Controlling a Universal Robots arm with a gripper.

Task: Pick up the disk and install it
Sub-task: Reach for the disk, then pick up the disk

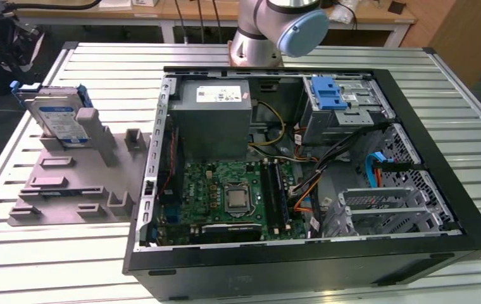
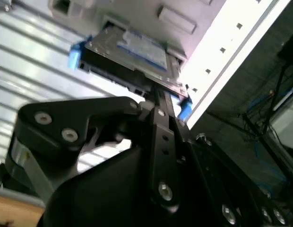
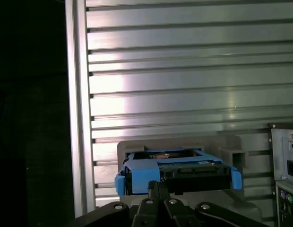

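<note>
The jaws of the gripper (image 3: 158,186) (image 2: 157,97) are clenched together on nothing in both wrist views, their tips pointing toward the disk (image 3: 177,171) (image 1: 57,117). The disk stands on edge in the grey holder (image 1: 71,183) on the slatted metal table (image 1: 46,266), to the exterior view's left of the open computer case (image 1: 468,234).

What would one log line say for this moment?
disk: upright in grey holder, not picked | gripper: shut, aimed at disk, not touching
</note>
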